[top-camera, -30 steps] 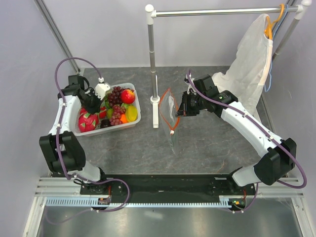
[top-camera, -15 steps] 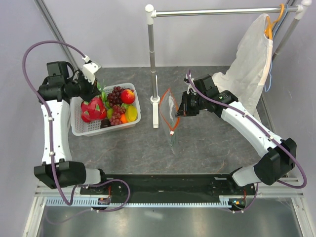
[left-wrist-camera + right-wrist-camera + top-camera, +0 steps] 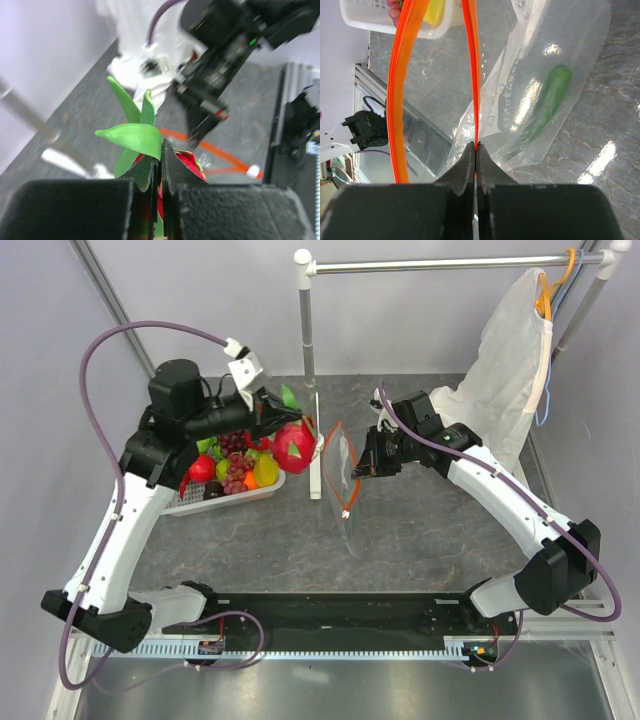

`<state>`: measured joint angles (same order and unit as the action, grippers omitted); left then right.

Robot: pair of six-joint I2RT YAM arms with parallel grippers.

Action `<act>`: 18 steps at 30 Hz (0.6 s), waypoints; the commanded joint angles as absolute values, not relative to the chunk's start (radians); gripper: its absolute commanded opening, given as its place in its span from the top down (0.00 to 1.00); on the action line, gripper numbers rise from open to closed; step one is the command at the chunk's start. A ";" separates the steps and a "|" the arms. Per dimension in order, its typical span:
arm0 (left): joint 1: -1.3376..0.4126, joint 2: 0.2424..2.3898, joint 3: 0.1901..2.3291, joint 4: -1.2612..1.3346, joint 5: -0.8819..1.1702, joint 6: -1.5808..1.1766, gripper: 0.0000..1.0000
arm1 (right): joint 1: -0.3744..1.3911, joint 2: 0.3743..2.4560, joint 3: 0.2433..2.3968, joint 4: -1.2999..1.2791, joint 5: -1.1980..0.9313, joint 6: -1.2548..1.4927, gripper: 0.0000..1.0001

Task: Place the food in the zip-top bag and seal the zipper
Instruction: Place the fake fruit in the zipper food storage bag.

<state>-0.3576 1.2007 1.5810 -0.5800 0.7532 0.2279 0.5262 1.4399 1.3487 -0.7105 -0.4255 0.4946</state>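
The red fruit [image 3: 295, 447] is no longer in the basket [image 3: 215, 502]: the left hand [image 3: 281, 416], pinched shut on its green leaves, now carries it in the air just beside the bag [image 3: 347, 480]. That puts the drop-in next, I judge. The right hand [image 3: 475, 150] is unmoved, clamped on one side of the orange zipper [image 3: 396, 100], whose loop gapes toward the fruit. The bag hangs mouth-up, its long axis slanting down to the desk [image 3: 430, 530], with a green piece [image 3: 547, 105] already inside
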 commanded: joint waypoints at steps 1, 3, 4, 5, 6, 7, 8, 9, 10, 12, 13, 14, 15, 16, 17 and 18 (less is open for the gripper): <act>-0.507 1.236 1.577 -0.241 0.612 0.011 0.98 | 0.525 1.433 1.358 -0.681 -0.462 0.511 1.00; -0.570 1.253 1.575 -0.195 0.545 0.009 0.98 | 0.525 1.434 1.356 -0.681 -0.463 0.514 1.00; -0.590 1.268 1.566 -0.177 0.517 -0.017 0.98 | 0.526 1.434 1.356 -0.678 -0.465 0.515 1.00; -0.619 1.276 1.563 -0.164 0.479 -0.024 0.98 | 0.525 1.434 1.356 -0.678 -0.465 0.520 1.00; -0.632 1.285 1.556 -0.150 0.462 -0.041 0.98 | 0.525 1.436 1.355 -0.673 -0.474 0.520 1.00; -0.644 1.299 1.540 -0.125 0.444 -0.047 0.98 | 0.525 1.437 1.355 -0.672 -0.477 0.523 1.00; -0.667 1.307 1.533 -0.118 0.436 -0.048 0.98 | 0.525 1.437 1.358 -0.672 -0.480 0.528 1.00; -0.678 1.312 1.510 -0.112 0.428 -0.040 0.98 | 0.523 1.440 1.361 -0.672 -0.480 0.531 1.00; -0.693 1.313 1.493 -0.110 0.416 -0.034 0.98 | 0.522 1.439 1.365 -0.672 -0.482 0.532 1.00; -0.696 1.304 1.426 -0.098 0.388 -0.017 0.98 | 0.517 1.434 1.368 -0.678 -0.489 0.532 1.00; -0.696 1.290 1.402 -0.098 0.374 -0.006 0.98 | 0.514 1.431 1.368 -0.680 -0.494 0.532 1.00; -0.695 1.282 1.381 -0.101 0.361 0.027 0.98 | 0.511 1.425 1.368 -0.684 -0.497 0.531 1.00; -0.696 1.272 1.341 -0.101 0.332 0.041 0.98 | 0.506 1.422 1.367 -0.687 -0.503 0.531 1.00; -0.695 1.261 1.322 -0.100 0.328 0.057 0.98 | 0.505 1.417 1.362 -0.689 -0.508 0.531 1.00; -0.696 1.241 1.307 -0.100 0.327 0.078 0.98 | 0.505 1.413 1.361 -0.690 -0.508 0.532 1.00; -0.696 1.233 1.284 -0.100 0.316 0.086 0.98 | 0.500 1.411 1.358 -0.690 -0.509 0.534 1.00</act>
<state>-0.6960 1.3094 1.3346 -0.1997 0.3931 0.0216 0.5117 1.4403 1.3487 -0.7116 -0.4774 0.5217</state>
